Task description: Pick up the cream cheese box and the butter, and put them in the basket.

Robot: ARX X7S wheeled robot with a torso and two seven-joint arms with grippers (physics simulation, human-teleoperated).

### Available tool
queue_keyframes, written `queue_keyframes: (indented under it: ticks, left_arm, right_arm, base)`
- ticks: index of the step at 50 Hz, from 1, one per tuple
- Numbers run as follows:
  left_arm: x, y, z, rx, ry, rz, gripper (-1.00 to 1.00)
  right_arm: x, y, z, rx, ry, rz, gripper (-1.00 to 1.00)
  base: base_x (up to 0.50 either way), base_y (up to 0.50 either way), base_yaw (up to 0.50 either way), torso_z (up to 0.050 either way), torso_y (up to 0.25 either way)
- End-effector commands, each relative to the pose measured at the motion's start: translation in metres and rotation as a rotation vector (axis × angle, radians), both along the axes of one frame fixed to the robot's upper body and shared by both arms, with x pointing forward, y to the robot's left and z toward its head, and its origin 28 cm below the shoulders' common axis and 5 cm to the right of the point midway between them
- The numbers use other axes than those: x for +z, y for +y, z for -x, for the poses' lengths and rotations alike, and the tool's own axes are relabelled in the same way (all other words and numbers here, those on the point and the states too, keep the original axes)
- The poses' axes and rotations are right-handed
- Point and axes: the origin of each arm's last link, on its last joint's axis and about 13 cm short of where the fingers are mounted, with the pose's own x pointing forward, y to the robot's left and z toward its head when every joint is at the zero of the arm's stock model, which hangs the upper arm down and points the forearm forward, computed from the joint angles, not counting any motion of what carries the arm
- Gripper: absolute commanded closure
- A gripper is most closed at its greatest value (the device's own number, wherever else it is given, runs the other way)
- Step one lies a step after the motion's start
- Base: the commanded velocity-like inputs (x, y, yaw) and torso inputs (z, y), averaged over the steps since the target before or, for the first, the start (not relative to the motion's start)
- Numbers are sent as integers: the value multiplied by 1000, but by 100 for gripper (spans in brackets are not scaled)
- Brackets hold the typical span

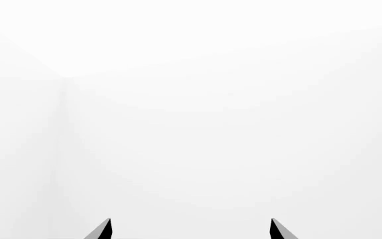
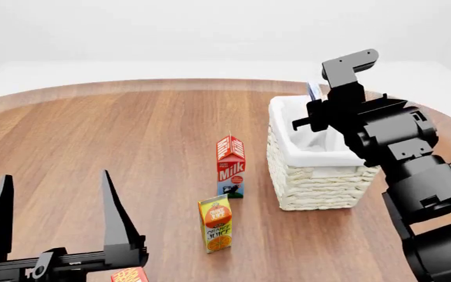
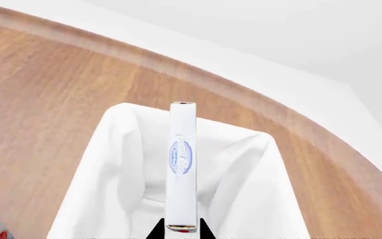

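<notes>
In the right wrist view my right gripper [image 3: 181,230] is shut on the cream cheese box [image 3: 182,164], a thin white-and-blue box seen edge-on. It hangs above the cloth-lined inside of the basket [image 3: 111,164]. From the head view, only a blue-white corner of the box [image 2: 313,91] peeks out behind the right arm, over the wicker basket [image 2: 319,176]. My left gripper [image 2: 56,177] stands open at the near left, fingers pointing up and empty [image 1: 191,229]. A red-orange corner of the butter [image 2: 129,275] shows just below it at the picture's lower edge.
A red milk carton [image 2: 230,167] stands just left of the basket, and an orange juice carton [image 2: 216,224] stands nearer to me. The round wooden table [image 2: 115,129] ends in a curved far edge. The left wrist view shows only white walls.
</notes>
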Motion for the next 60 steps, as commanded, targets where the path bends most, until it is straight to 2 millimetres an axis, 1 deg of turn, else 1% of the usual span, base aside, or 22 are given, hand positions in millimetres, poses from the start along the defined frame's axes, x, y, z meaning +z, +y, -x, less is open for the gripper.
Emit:
queue_keyframes:
  ticks: [1,13,20,40,41,60]
  left_arm:
    - [3,1,0,7,-35,-2,-100]
    - [3,1,0,7,-35,-3,-100]
    - [3,1,0,8,-35,-3,-100]
    - [2,1,0,6,-33,-5,-100]
    - [2,0,0,6,-33,-6,-100]
    - [1,0,0,5,-33,-6,-100]
  right_arm:
    - [4,5,-2,26,-23,20,100]
    - [3,5,-3,22,-19,19,100]
    - [-2,4,-3,20,-8,16,100]
    - [0,4,-2,35,-6,20,100]
    - [0,4,-2,36,-6,18,-100]
    - [0,4,-2,28,-10,18,-100]
  base:
    - [0,0,0,0,0]
    - [0,0,0,0,0]
    - [0,0,0,0,1]
    - [0,0,0,0,1]
    - [0,0,0,0,0]
    - [0,0,0,0,0]
